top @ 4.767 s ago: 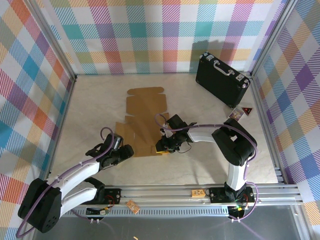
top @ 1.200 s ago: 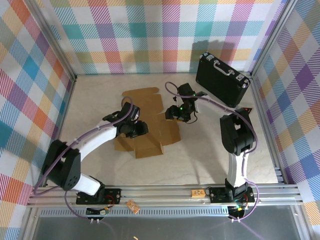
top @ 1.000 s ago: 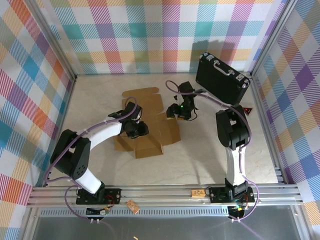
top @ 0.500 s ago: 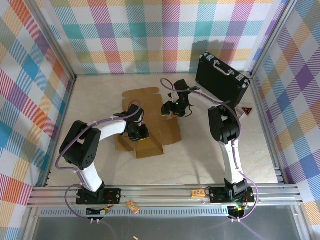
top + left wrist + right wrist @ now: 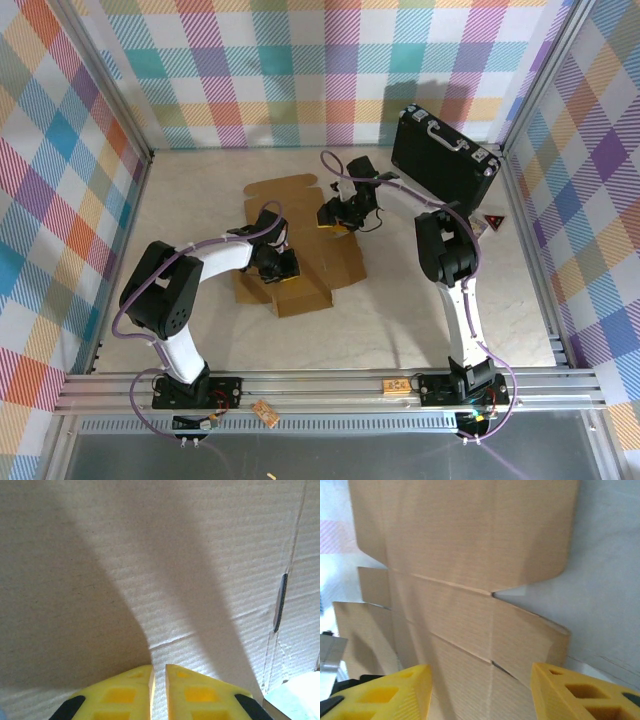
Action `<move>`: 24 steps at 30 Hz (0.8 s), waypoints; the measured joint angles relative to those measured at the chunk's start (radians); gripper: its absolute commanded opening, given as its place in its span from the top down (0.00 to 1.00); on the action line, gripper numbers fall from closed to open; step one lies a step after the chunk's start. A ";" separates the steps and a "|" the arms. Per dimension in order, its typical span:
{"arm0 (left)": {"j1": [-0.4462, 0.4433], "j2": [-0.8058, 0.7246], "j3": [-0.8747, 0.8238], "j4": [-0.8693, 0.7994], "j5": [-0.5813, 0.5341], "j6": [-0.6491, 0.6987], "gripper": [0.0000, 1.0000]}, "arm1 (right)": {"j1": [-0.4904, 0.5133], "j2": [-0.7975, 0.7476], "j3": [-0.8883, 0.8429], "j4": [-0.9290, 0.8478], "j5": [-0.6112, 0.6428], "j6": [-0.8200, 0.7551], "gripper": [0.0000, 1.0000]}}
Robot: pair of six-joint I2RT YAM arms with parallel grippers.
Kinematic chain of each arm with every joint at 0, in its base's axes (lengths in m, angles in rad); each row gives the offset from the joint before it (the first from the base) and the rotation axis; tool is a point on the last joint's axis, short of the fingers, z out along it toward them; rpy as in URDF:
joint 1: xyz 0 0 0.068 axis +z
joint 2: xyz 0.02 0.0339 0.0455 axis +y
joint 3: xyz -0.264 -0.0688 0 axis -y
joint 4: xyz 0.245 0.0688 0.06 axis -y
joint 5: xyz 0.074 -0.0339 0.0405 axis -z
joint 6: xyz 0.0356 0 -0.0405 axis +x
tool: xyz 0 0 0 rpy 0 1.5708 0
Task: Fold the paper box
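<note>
Pinning the paper box (image 5: 340, 262), still flat at mid-table beside the black case (image 5: 445, 158), the left gripper (image 5: 159, 669) has pinched nearly closed on nothing while the right gripper (image 5: 480, 672), spread and empty, has slid over a far flap, so folding seems barely begun.

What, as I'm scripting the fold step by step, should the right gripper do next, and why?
Probably close the right gripper on the side flap lying between its open fingers, ready to lift. The left gripper, nearly shut, seems to press down on the paper box, which lies mostly flat, so the sheet looks pinned for a fold.
</note>
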State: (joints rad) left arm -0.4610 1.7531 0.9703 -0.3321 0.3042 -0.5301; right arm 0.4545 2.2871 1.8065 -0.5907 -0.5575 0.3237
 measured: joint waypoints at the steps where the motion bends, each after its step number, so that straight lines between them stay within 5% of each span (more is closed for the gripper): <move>1: 0.000 -0.001 -0.003 0.007 0.002 0.000 0.84 | 0.002 0.002 0.000 0.007 -0.010 0.004 0.47; 8: 0.000 -0.008 -0.026 0.046 0.002 0.000 0.84 | 0.017 0.004 0.003 0.024 -0.041 0.021 0.45; 24: -0.001 -0.011 -0.043 0.084 0.010 0.000 0.84 | 0.000 -0.022 0.018 -0.045 0.242 -0.012 0.40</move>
State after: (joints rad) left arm -0.4622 1.7424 0.9272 -0.2481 0.3138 -0.5297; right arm 0.4549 2.2654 1.8244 -0.6361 -0.3157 0.3115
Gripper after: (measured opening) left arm 0.156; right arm 0.596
